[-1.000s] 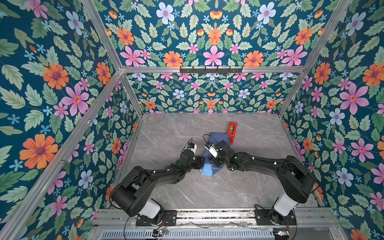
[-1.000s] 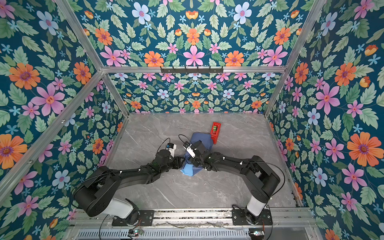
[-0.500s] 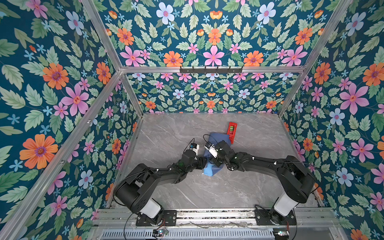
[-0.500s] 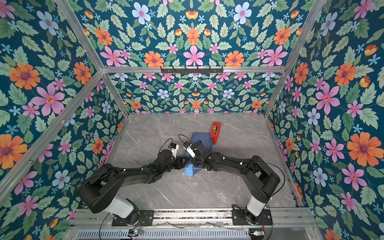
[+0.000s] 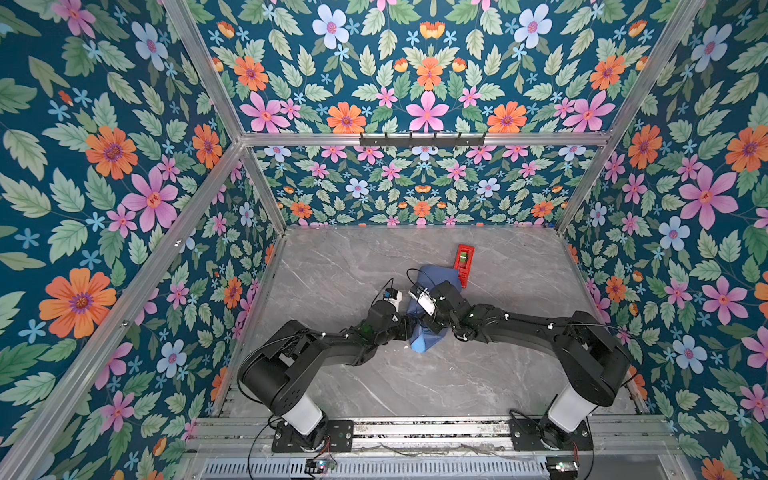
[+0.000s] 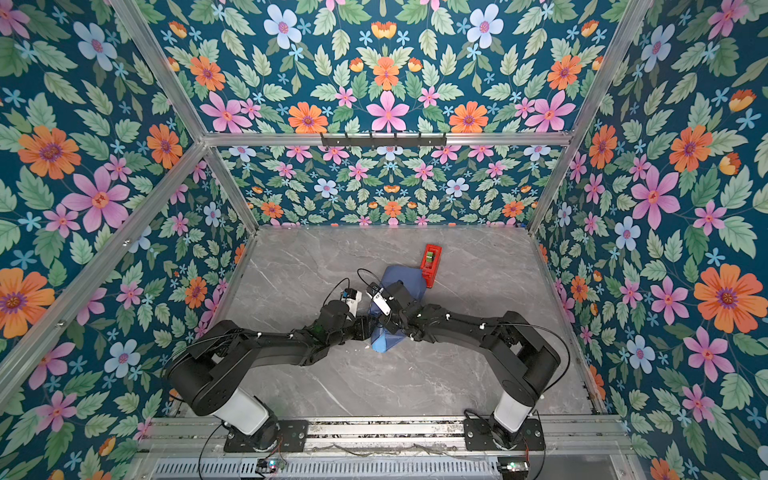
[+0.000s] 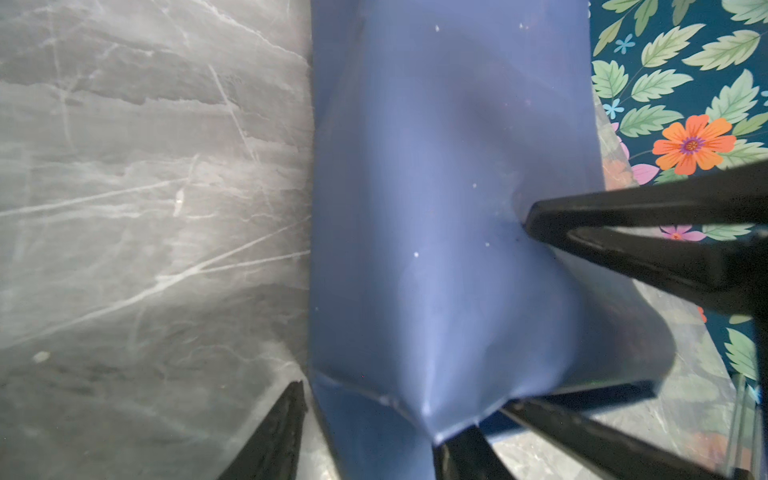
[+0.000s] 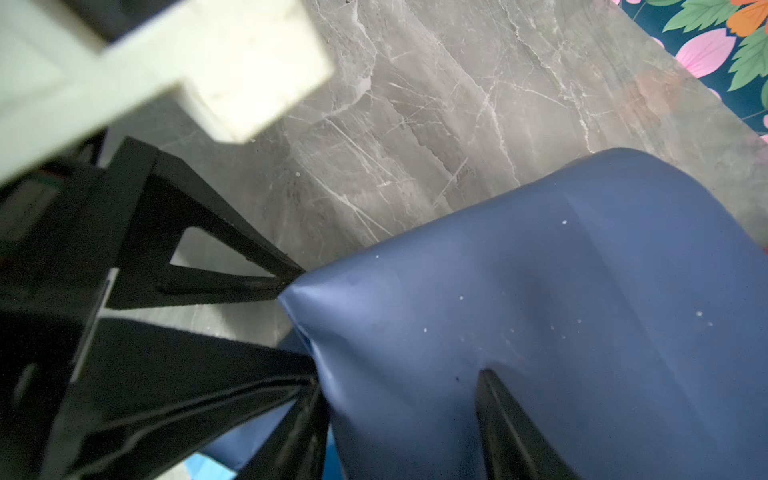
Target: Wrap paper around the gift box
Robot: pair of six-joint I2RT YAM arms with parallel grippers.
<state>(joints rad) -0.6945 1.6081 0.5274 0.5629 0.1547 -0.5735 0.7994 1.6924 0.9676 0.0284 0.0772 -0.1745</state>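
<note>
The paper (image 5: 441,277) (image 6: 406,277) lies bunched over a lump at mid-table, slate-blue face up, with a lighter blue tip (image 5: 424,341) nearest the arms. The gift box is hidden under it. My left gripper (image 5: 408,330) (image 7: 382,409) is open and straddles the bundle's near corner; a sliver of table shows beside one finger. My right gripper (image 5: 429,328) (image 8: 399,380) comes from the other side, open on the paper. One of its fingers (image 7: 623,212) dents the top face, the other lies along the edge.
A red tape dispenser (image 5: 463,259) (image 6: 431,259) stands against the bundle's far right side. The grey marble table (image 5: 340,266) is walled by flowered panels on three sides. The two wrists nearly touch over the bundle, with the left fingers (image 8: 232,249) close to the right ones.
My left gripper has edged a little to the right, closer against the bundle, and its jaws have widened slightly. The right arm and the dispenser have stayed put.
</note>
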